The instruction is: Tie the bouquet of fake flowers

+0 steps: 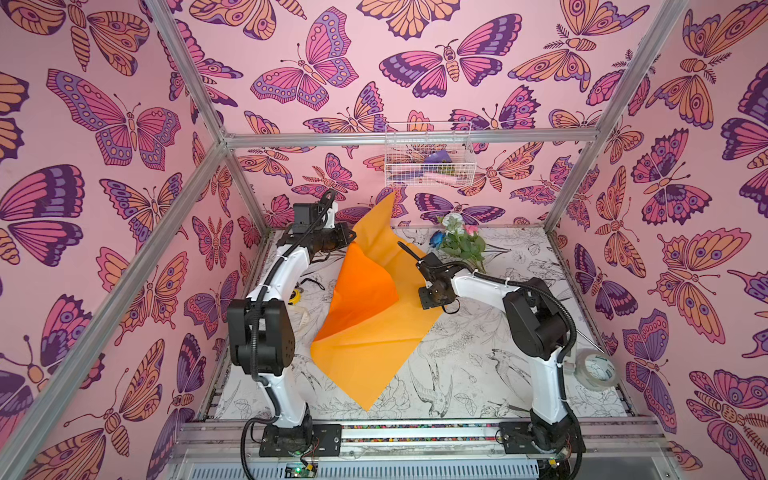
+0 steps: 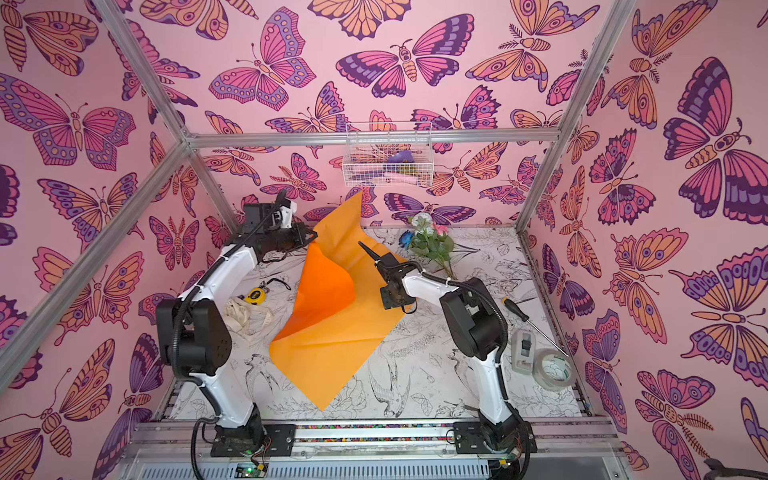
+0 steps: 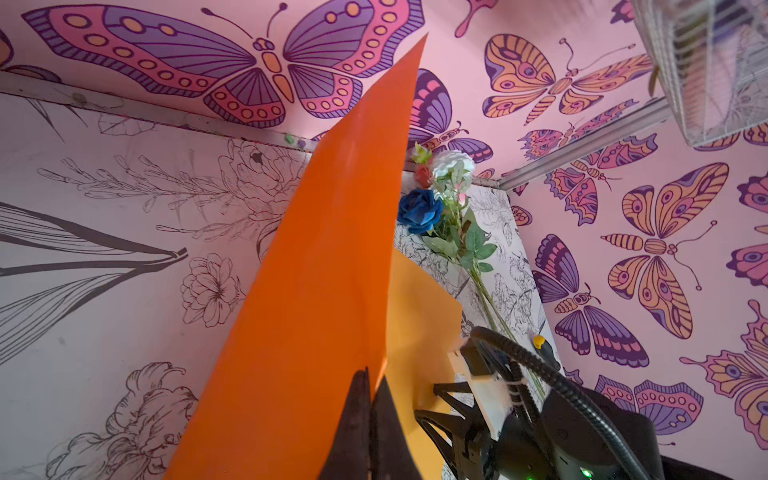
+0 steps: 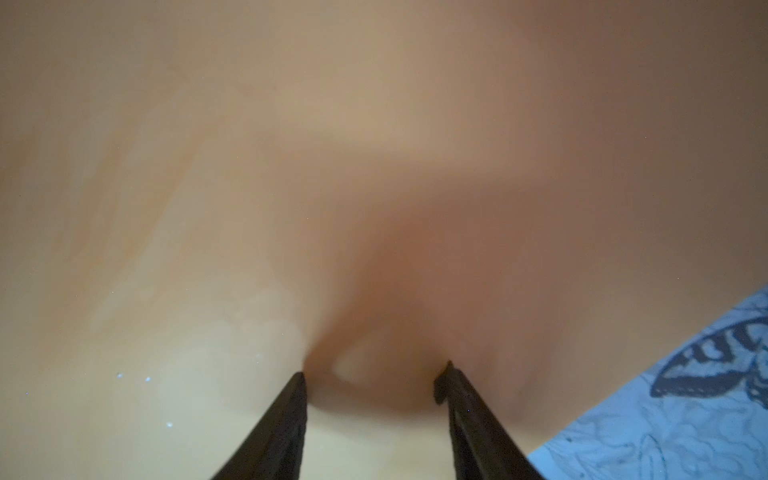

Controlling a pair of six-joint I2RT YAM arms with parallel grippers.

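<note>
The orange wrapping paper lies across the middle of the table, its far left part lifted up toward the back wall. My left gripper is shut on that raised edge of the paper. The fake flowers, with blue, white and pink blooms, lie apart from the paper at the back right. My right gripper is open, its tips close against the paper, holding nothing.
A wire basket hangs on the back wall. On the right are a tape roll, a tape dispenser and a screwdriver. A yellow tape measure and a cream ribbon lie left of the paper.
</note>
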